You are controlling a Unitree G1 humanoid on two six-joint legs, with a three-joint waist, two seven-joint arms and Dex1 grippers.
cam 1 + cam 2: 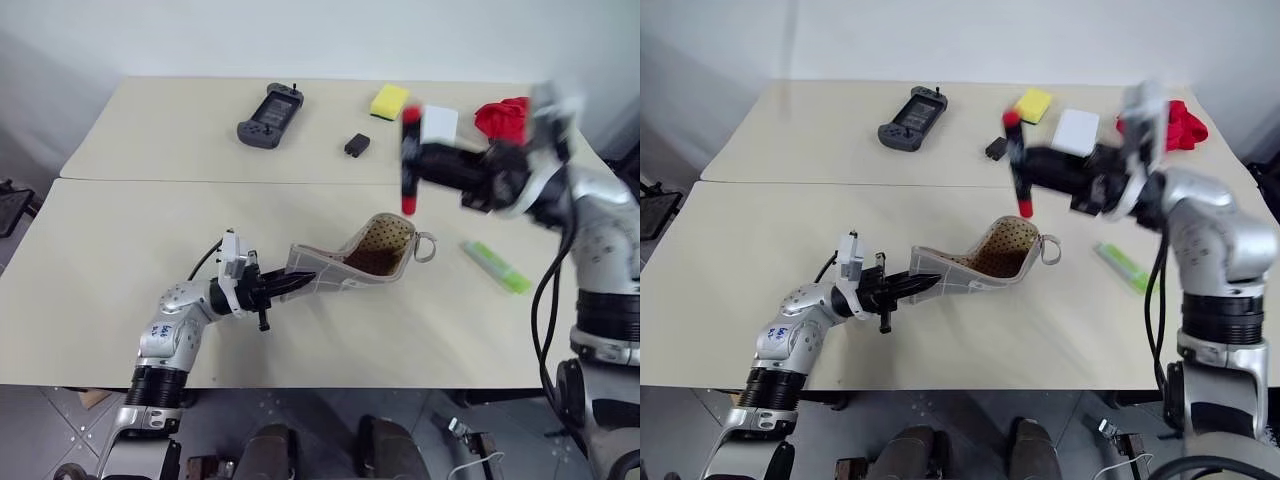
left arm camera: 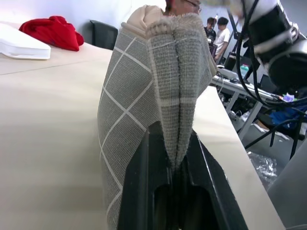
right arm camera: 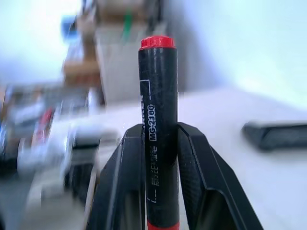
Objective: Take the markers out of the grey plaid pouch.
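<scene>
Red marker out of pouch, held in the air; green one on the table.

My left gripper point(image 1: 292, 284) is clamped tight on the closed end of the flat grey plaid fabric pouch point(image 1: 335, 268), whose mouth gapes away from me, tan dotted lining showing. My right gripper point(image 1: 415, 166) is closed on the short chunky black-barrelled marker with red ends point(image 1: 409, 160), upright, above the cream table point(image 1: 120, 250). The light green marker point(image 1: 496, 267) lies flat on the table, near the pouch's mouth, on my right.
</scene>
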